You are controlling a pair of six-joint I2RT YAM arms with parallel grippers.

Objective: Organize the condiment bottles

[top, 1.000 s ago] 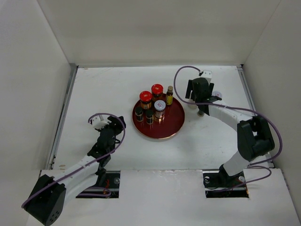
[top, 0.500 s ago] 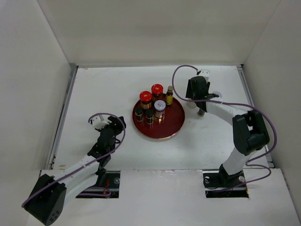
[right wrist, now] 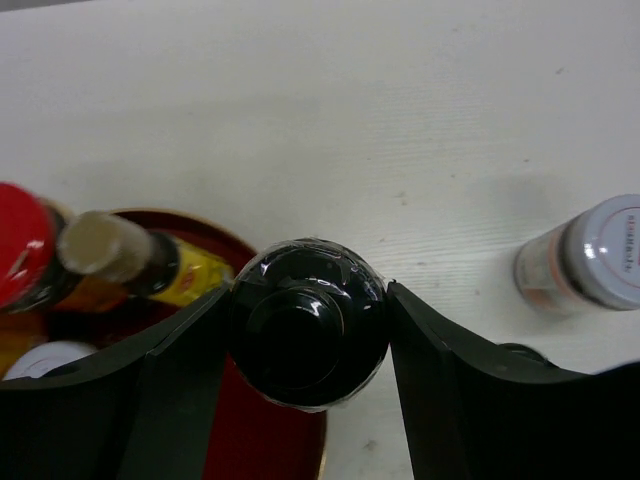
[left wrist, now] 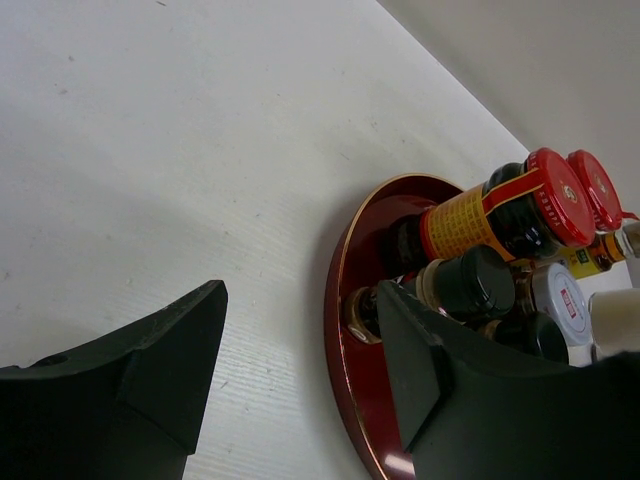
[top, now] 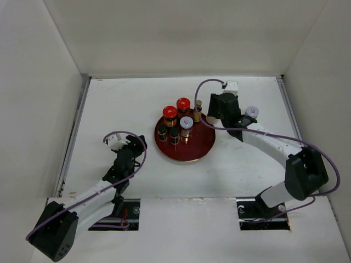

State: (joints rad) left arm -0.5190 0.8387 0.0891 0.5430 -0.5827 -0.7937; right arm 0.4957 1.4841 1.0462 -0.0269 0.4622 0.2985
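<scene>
Jaws of the left gripper (left wrist: 300, 345) stand apart with nothing between them, low over the table (top: 109, 109) left of the red tray (top: 204, 147). Its wrist camera shows side-on what the overhead view cannot: an orange label on the nearer of the two red-capped bottles (left wrist: 520, 205), crowded with small dark ones in the tray. Overhead, the right gripper (right wrist: 308, 350) hides its load at the tray's right rim, but its own camera shows both fingers clamped on a glossy black-capped bottle (right wrist: 308, 310), and further right a white-capped jar (right wrist: 592, 252) stands on the table.
</scene>
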